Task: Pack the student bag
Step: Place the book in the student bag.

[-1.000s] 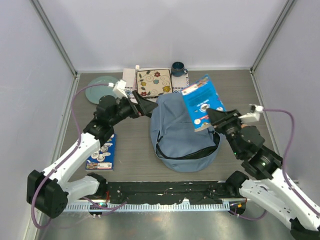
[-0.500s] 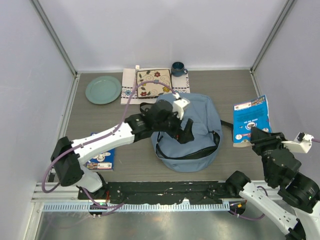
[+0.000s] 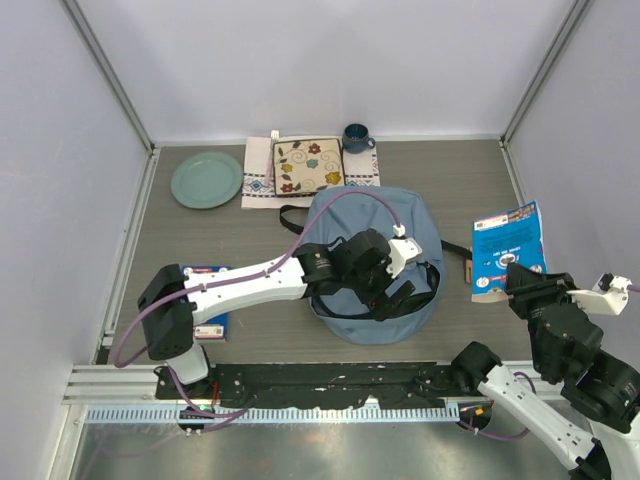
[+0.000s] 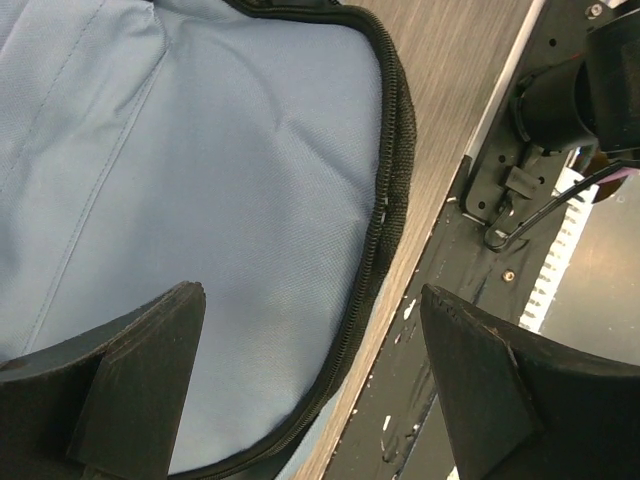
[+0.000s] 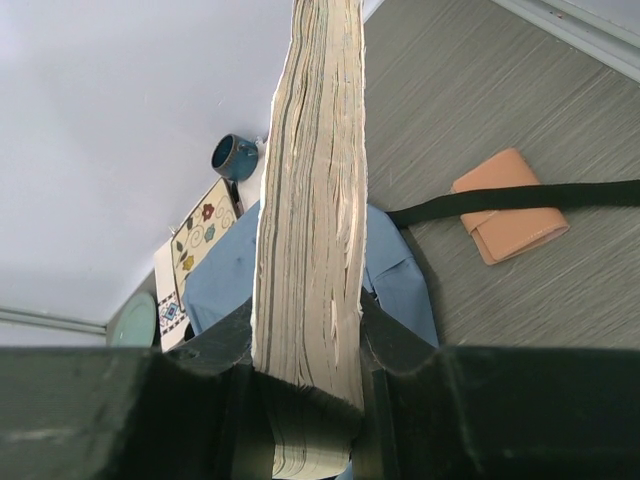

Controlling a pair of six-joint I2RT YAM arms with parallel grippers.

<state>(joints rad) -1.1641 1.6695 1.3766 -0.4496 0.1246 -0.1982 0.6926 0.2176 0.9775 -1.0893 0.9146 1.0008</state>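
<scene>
The student bag [image 3: 345, 225] is a light-blue backpack lying flat mid-table, its dark zipper [image 4: 385, 215] running along the near rim. My left gripper [image 3: 398, 296] hangs open over the bag's near right part, and nothing sits between its fingers [image 4: 140, 370]. The bag's near edge and the black rail lie below it. My right gripper [image 3: 510, 283] is shut on a thick blue-covered book [image 3: 508, 248], held up to the right of the bag. The book's page edge [image 5: 312, 200] stands upright between the jaws.
A second book [image 3: 212, 322] lies at the left, partly under the left arm. A tan wallet [image 5: 510, 205] and a black strap [image 5: 520, 195] lie right of the bag. At the back are a teal plate [image 3: 206, 179], a floral tile on a cloth mat [image 3: 308, 165] and a dark mug [image 3: 355, 137].
The right gripper carried the book from above the bag out to the right side. The left arm swung from the back left across the bag to its near right part.
</scene>
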